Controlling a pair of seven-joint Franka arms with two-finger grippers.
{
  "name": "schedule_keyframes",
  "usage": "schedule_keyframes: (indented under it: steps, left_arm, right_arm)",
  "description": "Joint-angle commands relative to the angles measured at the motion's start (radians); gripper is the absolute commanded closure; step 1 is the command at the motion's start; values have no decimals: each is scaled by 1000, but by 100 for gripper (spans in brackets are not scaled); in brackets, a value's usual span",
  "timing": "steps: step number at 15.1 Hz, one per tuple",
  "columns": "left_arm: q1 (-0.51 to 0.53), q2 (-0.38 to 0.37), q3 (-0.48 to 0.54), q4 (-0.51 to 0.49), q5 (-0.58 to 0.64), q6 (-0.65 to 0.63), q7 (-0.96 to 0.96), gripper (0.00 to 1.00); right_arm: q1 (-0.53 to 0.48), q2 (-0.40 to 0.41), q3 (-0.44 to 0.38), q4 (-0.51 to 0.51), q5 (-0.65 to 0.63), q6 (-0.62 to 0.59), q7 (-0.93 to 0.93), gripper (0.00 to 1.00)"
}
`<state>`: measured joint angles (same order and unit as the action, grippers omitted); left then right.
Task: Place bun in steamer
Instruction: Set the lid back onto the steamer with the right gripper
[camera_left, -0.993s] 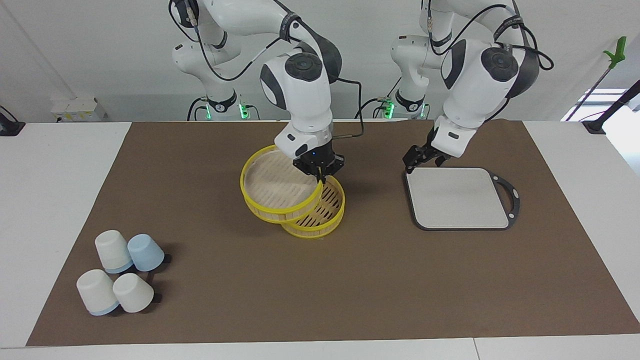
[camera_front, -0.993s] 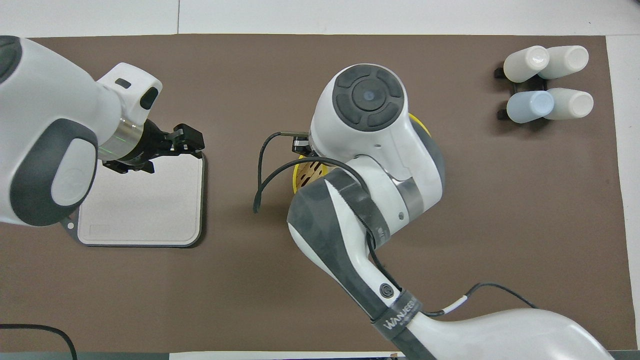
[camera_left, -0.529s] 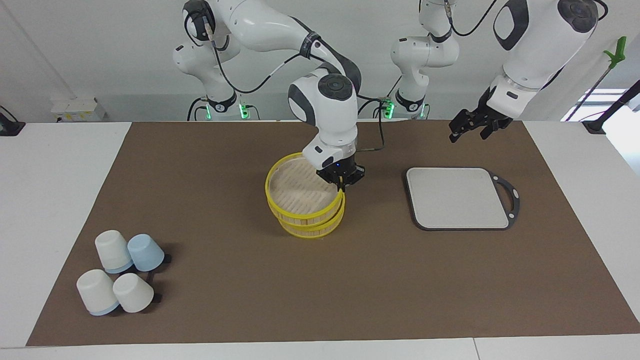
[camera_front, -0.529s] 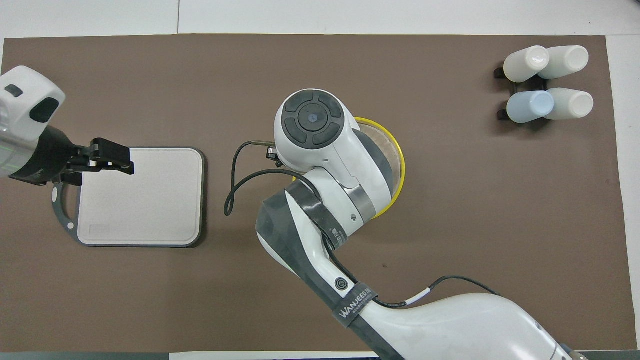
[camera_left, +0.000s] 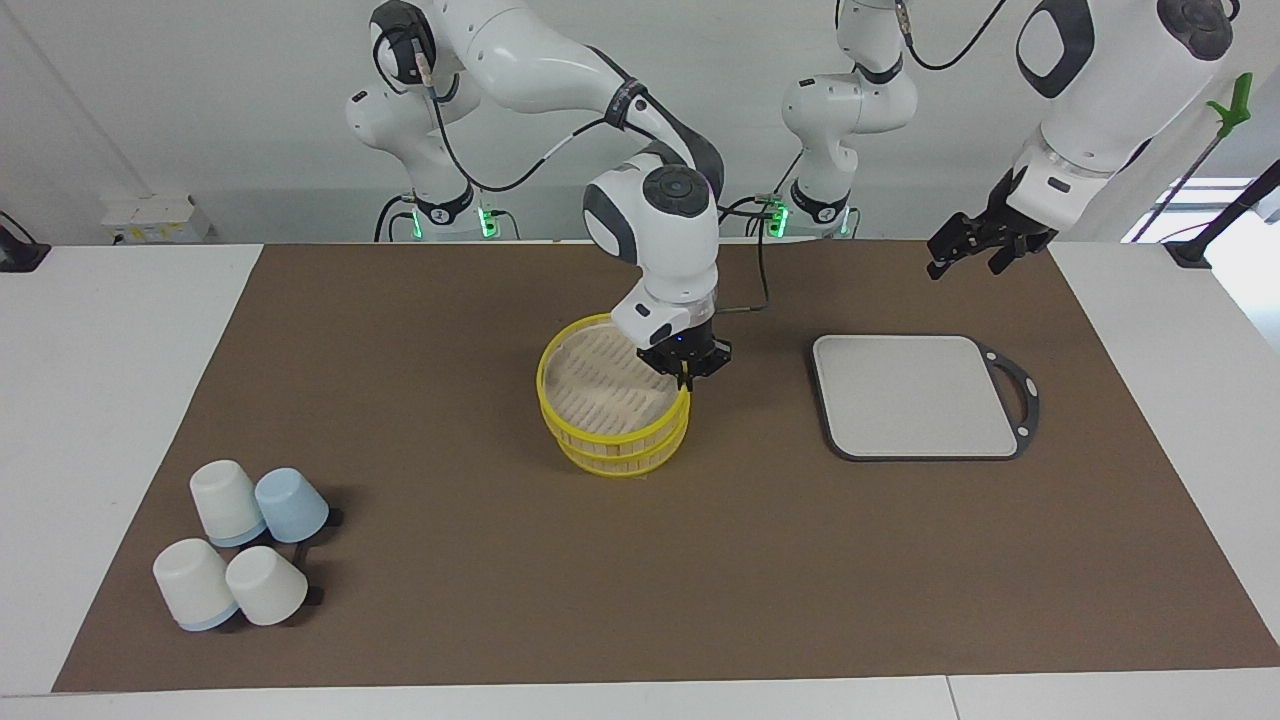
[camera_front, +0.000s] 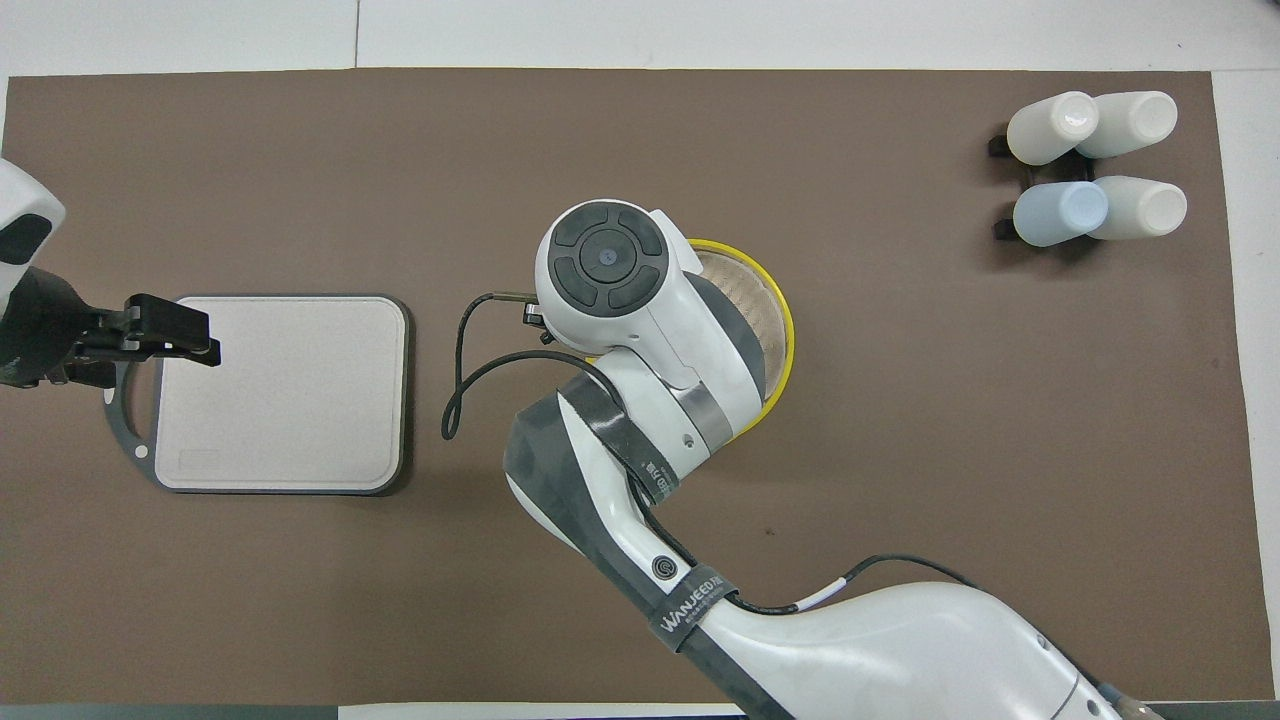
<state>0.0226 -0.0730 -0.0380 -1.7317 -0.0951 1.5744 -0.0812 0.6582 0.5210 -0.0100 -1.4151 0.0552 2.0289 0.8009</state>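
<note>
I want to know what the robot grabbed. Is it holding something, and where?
The right gripper pinches the steamer lid by its yellow rim. The left gripper is open and holds nothing.

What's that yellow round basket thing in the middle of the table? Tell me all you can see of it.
It is a bamboo steamer: a round, pale basket and its woven lid, with bright yellow rims, stacked almost squarely. The lid hides the basket's inside. It sits mid-mat, level with the grey board. The right end effector, shut, pinches the top rim on the side toward the board. No bun is visible.
</note>
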Motion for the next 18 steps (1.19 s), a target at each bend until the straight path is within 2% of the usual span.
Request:
schedule_keyframes:
  steps: [1,4,8,15,17,18]
  left_arm:
    - [10,24,-30,29,34,-5,17,0]
    - [10,48,-28,63,43,-14,17,0]
    - [22,30,-28,17,43,1,15,0]
    - [-15,32,-22,18,43,3,12,0]
    - [-21,33,-11,24,43,1,12,0]
    - [-21,44,-10,47,43,-14,14,0]
  right_arm:
    - [3,-30,-1,-41,-18,24,17,100]
    - [17,-30,-1,-41,-18,25,23,100]
    - [33,-45,-1,-80,-18,53,32,100]
    - [29,-52,-1,-93,-18,57,35,100]
    - [17,-52,-1,-91,-18,57,29,25]
    - [15,-52,-2,-90,-18,57,29,11]
